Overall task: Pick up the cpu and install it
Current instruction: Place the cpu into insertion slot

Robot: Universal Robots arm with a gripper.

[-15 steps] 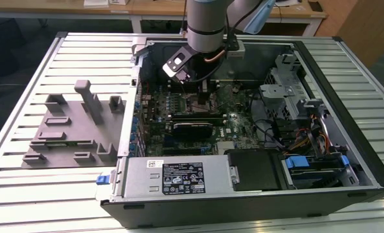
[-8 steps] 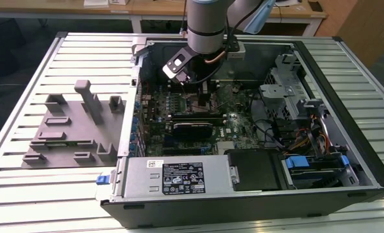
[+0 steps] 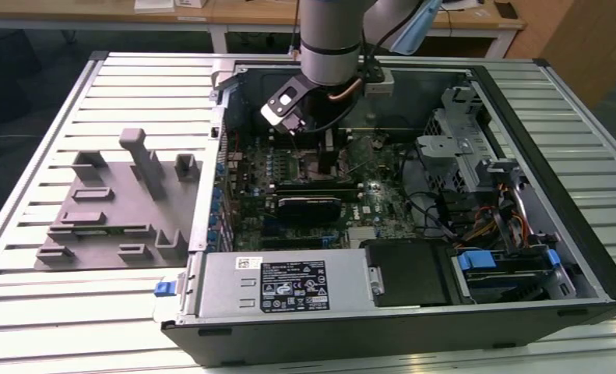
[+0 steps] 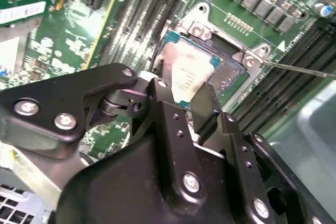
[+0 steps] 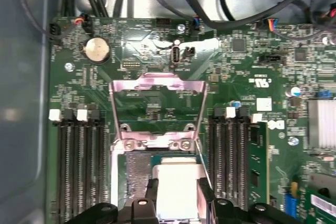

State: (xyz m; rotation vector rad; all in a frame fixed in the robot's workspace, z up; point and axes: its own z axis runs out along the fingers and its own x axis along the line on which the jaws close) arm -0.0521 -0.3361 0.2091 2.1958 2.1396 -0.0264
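The arm reaches down into an open computer case [image 3: 588,257] that lies on its side on a slatted metal bench [image 3: 48,319]. Its pincer [image 3: 323,149] is low over the green motherboard [image 3: 251,210]. In both wrist views the pincer [image 4: 181,90] [image 5: 177,195] is closed on the cpu [image 4: 185,69] [image 5: 176,179], with one black finger [image 4: 206,103] [image 5: 206,196] against each of two opposite edges. The cpu is a small flat square with a pale silvery-grey metal top that catches the light, and a thin teal-green rim shows round the plate. It sits within the metal frame of the socket [image 4: 253,59]; whether it rests fully in the socket or is held just above it cannot be told. In the first wrist view the hinged load plate [image 5: 157,85] stands swung open beyond the cpu, with rows of black memory slots [image 5: 79,166] on either side and a round coin cell [image 5: 97,50] farther off on the board. On the exterior view's left, a grey plastic fixture [image 3: 110,214] lies on the bench beside the case.
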